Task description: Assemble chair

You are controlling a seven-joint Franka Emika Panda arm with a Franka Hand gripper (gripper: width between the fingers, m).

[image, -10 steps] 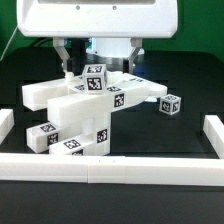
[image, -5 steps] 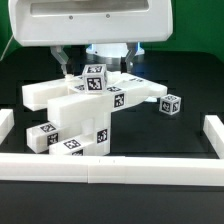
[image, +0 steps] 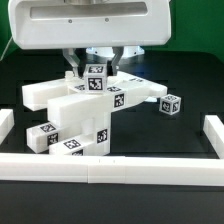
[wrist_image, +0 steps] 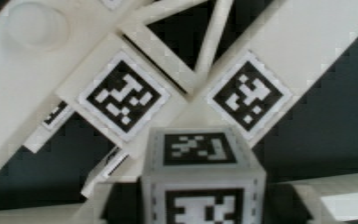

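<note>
on the black table (image: 185,135) the half-built chair (image: 85,115) looks rigid, light and smooth-sided, best taken by the flat faces of the tagged cube on top, which the gripper (image: 94,69) pinches. a loose tagged cube (image: 170,103) sits near on the exterior view's right; border rails (image: 110,168) fence the front, leaving open room above.

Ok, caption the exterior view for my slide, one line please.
Gripper closing on a tagged cube above the white chair parts, another tagged cube lying apart.
</note>
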